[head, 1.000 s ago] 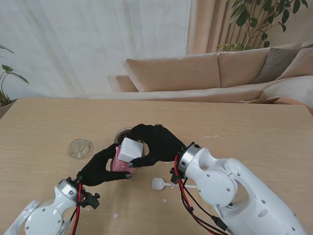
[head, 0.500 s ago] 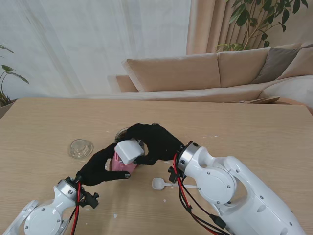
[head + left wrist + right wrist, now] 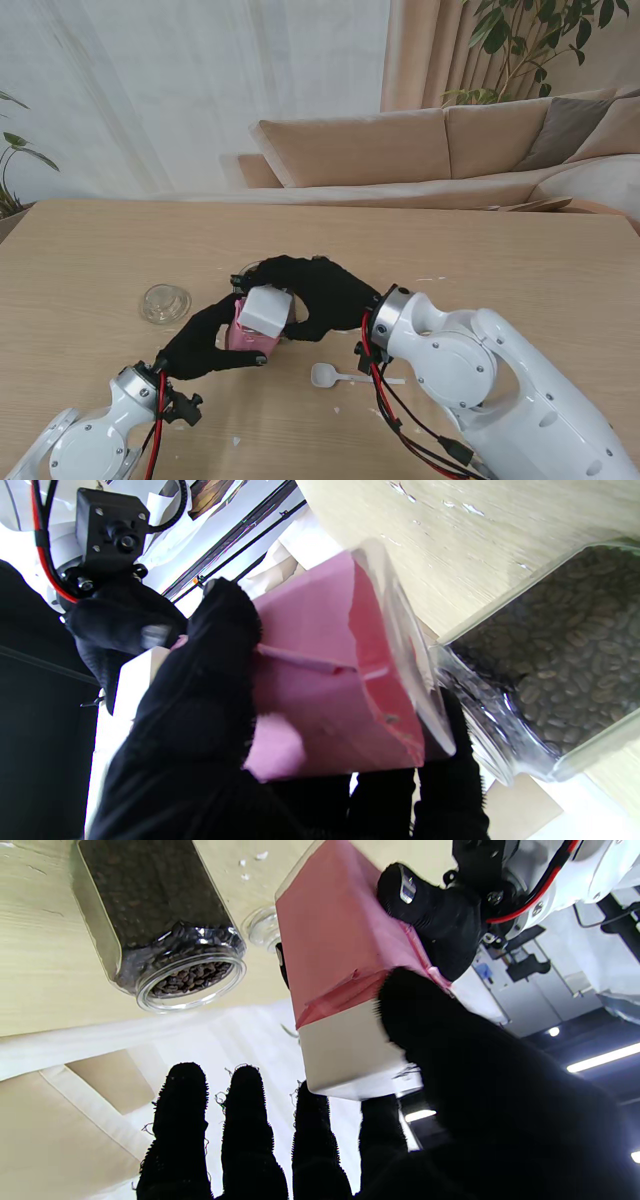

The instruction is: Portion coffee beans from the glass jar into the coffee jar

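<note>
Nearest to me, the left hand (image 3: 212,340) is gripping the body of the pink square coffee jar with the white lid (image 3: 252,332), and it should be holding that body firm and upright above the light wooden table (image 3: 520,260) while the lid is being worked. The right hand (image 3: 318,292), just beyond, is opening thumb and fingers around the white square lid (image 3: 266,308), which is looking slightly skewed on the jar; judging by that, a straight lift is likely serving better than a sideways pull. A small white scoop (image 3: 328,376) is lying beside the right wrist. Just behind both hands, the clear glass jar of coffee beans (image 3: 159,925) is standing open-mouthed, nearly touching the pink jar.
</note>
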